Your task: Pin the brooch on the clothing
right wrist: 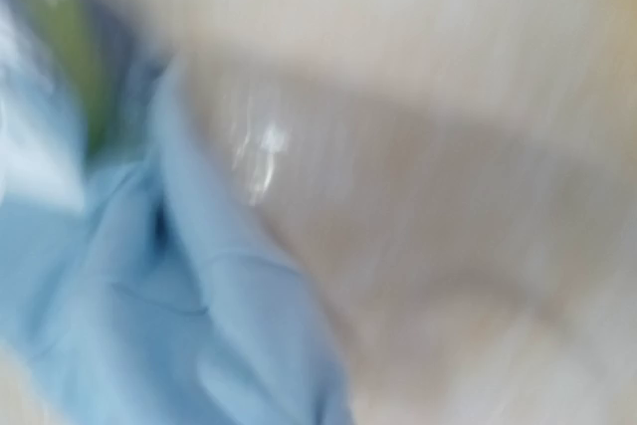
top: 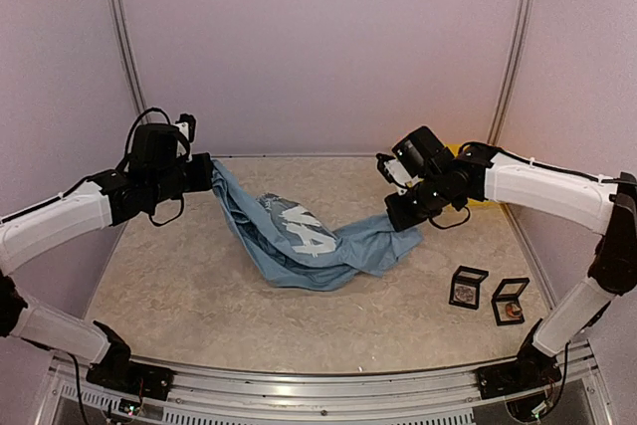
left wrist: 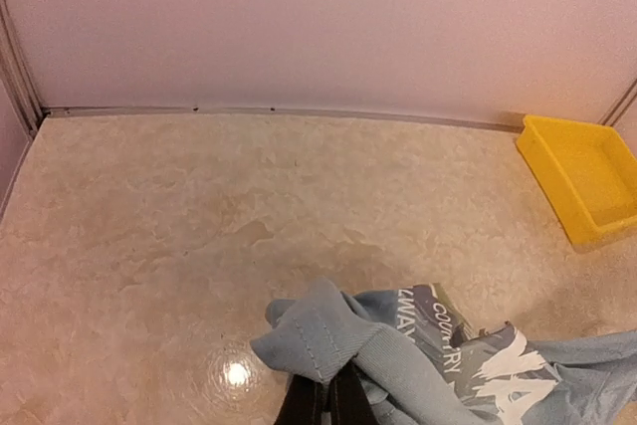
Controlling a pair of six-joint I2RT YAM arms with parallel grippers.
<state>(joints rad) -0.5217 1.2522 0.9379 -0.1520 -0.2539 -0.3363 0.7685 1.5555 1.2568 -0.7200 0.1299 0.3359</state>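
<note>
Left pincer (top: 206,174), right pincer (top: 402,216) each clenched on T-shirt (top: 343,251), lettering (top: 309,229) crumpled, right wrist view blurred

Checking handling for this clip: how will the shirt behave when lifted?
Likely floppy: the shirt sags bunched between the left end effector and right end effector. Probably light, since small edge pinches hold its ends up. Folds may keep hiding its lettering.

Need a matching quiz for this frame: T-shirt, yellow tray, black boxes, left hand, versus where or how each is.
Things:
1. T-shirt
2. yellow tray
3. black boxes
4. left hand

Place or state:
A. by the back wall, far right
B. near right, side by side
C. shut on fabric
D. bunched in the middle, ends lifted

Pairs: 1-D, 2-A, 3-B, 4-C
</note>
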